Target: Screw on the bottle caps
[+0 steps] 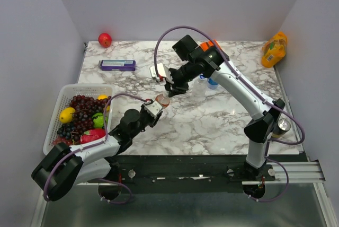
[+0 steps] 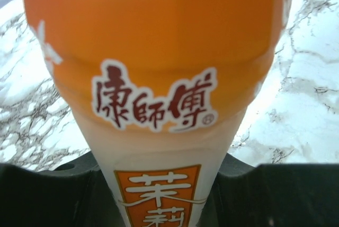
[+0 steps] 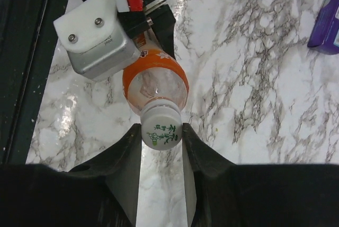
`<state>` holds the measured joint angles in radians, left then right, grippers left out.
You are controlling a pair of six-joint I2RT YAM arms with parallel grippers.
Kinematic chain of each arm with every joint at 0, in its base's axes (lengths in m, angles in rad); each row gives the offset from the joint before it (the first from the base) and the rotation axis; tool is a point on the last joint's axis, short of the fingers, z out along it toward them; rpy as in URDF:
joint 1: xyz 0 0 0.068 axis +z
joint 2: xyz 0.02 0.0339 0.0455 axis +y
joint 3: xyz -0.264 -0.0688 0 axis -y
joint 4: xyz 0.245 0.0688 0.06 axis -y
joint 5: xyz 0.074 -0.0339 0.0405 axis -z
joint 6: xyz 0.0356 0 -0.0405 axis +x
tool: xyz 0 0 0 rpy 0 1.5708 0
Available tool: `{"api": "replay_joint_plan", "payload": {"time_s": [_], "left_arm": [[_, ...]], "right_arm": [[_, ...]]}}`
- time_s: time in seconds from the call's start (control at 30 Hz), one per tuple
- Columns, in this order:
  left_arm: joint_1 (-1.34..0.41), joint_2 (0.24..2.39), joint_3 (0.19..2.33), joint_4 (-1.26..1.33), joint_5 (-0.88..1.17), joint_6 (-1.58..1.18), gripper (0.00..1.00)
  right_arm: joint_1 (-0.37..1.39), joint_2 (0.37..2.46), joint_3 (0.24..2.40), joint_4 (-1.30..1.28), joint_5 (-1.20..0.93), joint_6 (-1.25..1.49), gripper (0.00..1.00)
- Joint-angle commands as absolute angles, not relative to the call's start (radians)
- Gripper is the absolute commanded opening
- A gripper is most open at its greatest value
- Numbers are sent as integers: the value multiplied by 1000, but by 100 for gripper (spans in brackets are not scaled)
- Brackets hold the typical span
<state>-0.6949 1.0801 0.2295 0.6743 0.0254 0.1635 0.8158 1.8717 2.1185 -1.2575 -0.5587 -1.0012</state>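
Over the marbled worktop (image 1: 212,126), left of its middle, the orange-labelled bottle (image 3: 156,81) is held tilted, its lower body clamped tight between the left jaws. On its neck sits a white cap (image 3: 160,126), and the right jaws are drawn in narrow, pinching it from both sides.

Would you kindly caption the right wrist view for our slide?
Right hand pinches the whitish round plastic cap on the orange-labelled clear plastic bottle held by the left hand.
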Motion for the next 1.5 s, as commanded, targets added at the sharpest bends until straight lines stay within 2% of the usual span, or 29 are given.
{"api": "replay_joint_plan", "payload": {"time_s": [0.0,0.17,0.3,0.53,0.63,0.9,1.27,1.47], "left_arm": [[-699,1045,357,926,-109,49,0],[-699,1046,376,917,-173,45,0],[-699,1045,391,885,-204,28,0],[-701,1052,417,847,-235,80,0],[-706,1065,419,845,-278,110,0],[-709,1060,405,808,-284,40,0],[-712,1068,405,686,-299,-28,0],[-712,1055,402,588,-307,-37,0]], "right_arm": [[801,1982,2138,-1447,-620,-689,27],[762,2089,2258,-1460,-672,-433,25],[756,2106,2215,-1419,-732,-276,26],[759,2134,2224,-1420,-706,-218,23],[761,2118,2177,-1416,-690,-173,13],[770,2128,2189,-1387,-630,-107,13],[776,2129,2278,-1385,-571,-152,25],[776,2089,2362,-1381,-508,-169,38]]}}
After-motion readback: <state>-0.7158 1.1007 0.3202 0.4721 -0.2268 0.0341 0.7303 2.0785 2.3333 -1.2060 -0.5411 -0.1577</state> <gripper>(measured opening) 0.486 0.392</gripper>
